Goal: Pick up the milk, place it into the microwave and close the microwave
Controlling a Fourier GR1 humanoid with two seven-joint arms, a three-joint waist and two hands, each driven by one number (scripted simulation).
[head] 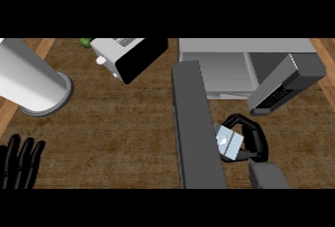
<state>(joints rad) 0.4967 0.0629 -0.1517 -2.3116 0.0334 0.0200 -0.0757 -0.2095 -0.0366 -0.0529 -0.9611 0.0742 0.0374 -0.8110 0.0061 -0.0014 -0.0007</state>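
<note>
Mid-carry: right black hand (252, 139) curled round the small pale-blue milk carton (229, 141), held over the brown counter (118, 128) near its front edge, just right of the open grey microwave door (196, 128). Next, by judgement: lift carton toward the back edge into the white microwave cavity (226, 73), release, then swing door shut. Counted: one carton, one microwave, one toaster oven (131, 55), one steel cylinder (33, 84); left hand (21, 162) resting open at front-left corner.

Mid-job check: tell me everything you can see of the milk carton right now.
The small pale blue-and-white milk carton is boxy, looks like card, and has a round pale mark on its visible face. It sits tilted in the black right hand, whose fingers curl round it and hide its far side. It lies just right of the open grey microwave door, in front of the cavity.
</note>
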